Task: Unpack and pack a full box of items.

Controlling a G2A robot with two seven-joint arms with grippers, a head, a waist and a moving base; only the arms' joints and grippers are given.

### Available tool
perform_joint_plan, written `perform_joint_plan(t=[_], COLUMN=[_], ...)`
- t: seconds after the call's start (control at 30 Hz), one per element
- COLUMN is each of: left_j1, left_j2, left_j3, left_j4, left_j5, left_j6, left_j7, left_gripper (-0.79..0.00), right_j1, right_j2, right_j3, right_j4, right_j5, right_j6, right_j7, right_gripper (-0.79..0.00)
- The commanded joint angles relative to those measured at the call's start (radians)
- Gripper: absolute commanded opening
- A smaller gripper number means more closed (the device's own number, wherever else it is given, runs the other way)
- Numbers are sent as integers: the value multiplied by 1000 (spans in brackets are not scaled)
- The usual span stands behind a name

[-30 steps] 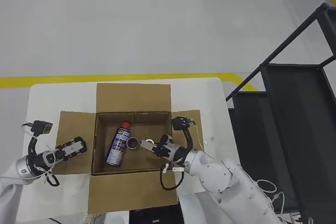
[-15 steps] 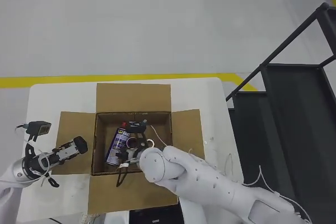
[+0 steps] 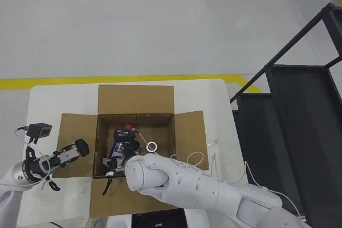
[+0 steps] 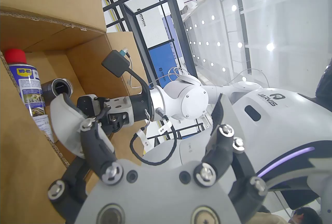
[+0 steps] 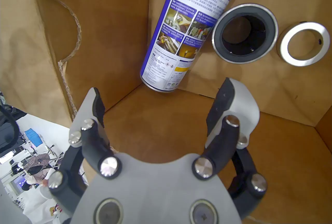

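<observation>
The white surface (image 3: 51,100) carries an open cardboard box (image 3: 135,100) with all four flaps folded out flat. Every other thing is placed against this box.

The right arm comes over the box's near wall and down into its left half. The right gripper (image 5: 163,91) sits in the box's near-left corner, above the floor. Its fingers (image 5: 228,103) are spread wide and hold nothing. In the right wrist view, the base of the can lies just past the fingertips.

A blue spray can (image 5: 189,20) lies on its side on the box floor along the left wall (image 5: 109,2). Its red cap points toward the far wall and its base toward the near-left corner. In the top view, the can (image 3: 118,151) is partly covered by the right wrist.

The left gripper (image 4: 137,100) is outside the box, over the left flap (image 3: 77,149), and faces the box's left wall (image 4: 52,9). Its fingers (image 4: 64,126) are spread apart and empty. Over that wall, its view takes in the can (image 4: 28,90).

A short dark sleeve (image 5: 219,38) with a bright metal rim stands on end on the box floor. It is just beside the can on the side toward the box's middle, and I cannot tell whether the two touch. It also appears over the wall in the left wrist view (image 4: 58,86).

A silver ring (image 5: 284,44) lies flat on the box floor just beyond the sleeve, near the box's centre (image 3: 152,147).
</observation>
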Motion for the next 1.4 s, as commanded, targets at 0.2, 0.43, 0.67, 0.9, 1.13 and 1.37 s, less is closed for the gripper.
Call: perform_joint_plan(t=[0.2, 0.43, 0.67, 0.9, 1.13, 1.37], left_j1=[0, 0, 0, 0, 0, 0], left_j2=[0, 0, 0, 0, 0, 0], left_j3=[0, 0, 0, 0, 0, 0], left_j4=[0, 0, 0, 0, 0, 0], left_j5=[0, 0, 0, 0, 0, 0], left_j6=[0, 0, 0, 0, 0, 0], left_j7=[0, 0, 0, 0, 0, 0], left_gripper=[0, 0, 0, 0, 0, 0], right_j1=[0, -12, -29, -22, -57, -107], right_j2=[0, -9, -16, -31, -44, -45], right_j3=[0, 17, 44, 80, 124, 176], right_j4=[0, 16, -6, 69, 65, 47], right_j5=[0, -16, -53, -115, -180, -268], right_j6=[0, 10, 83, 83, 83, 83], right_j7=[0, -42, -60, 30, 66, 125], right_gripper=[0, 0, 0, 0, 0, 0])
